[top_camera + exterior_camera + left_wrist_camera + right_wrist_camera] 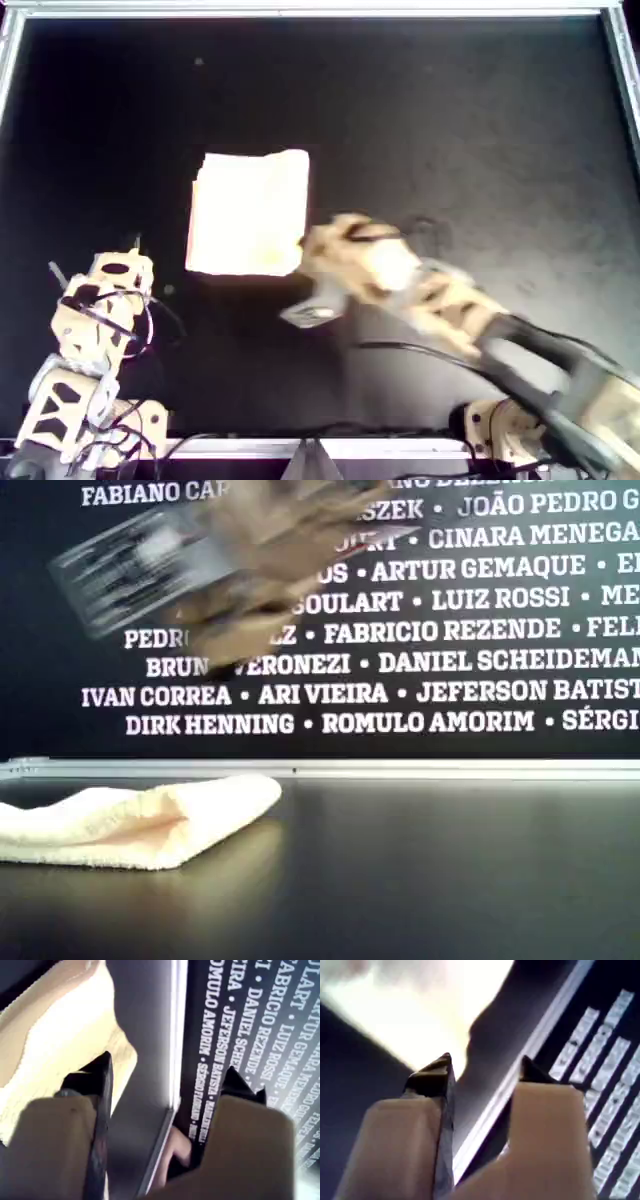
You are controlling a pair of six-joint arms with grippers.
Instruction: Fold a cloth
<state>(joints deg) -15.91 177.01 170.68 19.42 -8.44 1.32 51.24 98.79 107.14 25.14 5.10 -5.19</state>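
Observation:
The pale yellow cloth (pixel 250 210) lies folded into a small rectangle on the black table, left of centre in the overhead view. In the exterior view the cloth (pixel 140 820) shows stacked layers with a rounded fold towards that view's right. My right gripper (pixel 310 246) is motion-blurred beside the cloth's near right corner in the overhead view. Its wrist view shows the right gripper (pixel 485 1062) open and empty, with the cloth (pixel 420 1005) beyond it. My left gripper (pixel 110 262) rests at the overhead view's lower left, apart from the cloth. The left gripper (pixel 169 1069) is open and empty, the cloth (pixel 60 1035) ahead.
A metal rail (pixel 320 10) borders the table's far edge and sides. A black banner with white names (pixel 400 630) stands behind the far rail. The blurred right arm (pixel 200 570) hangs above the cloth in the exterior view. Cables (pixel 400 350) trail near the arm bases.

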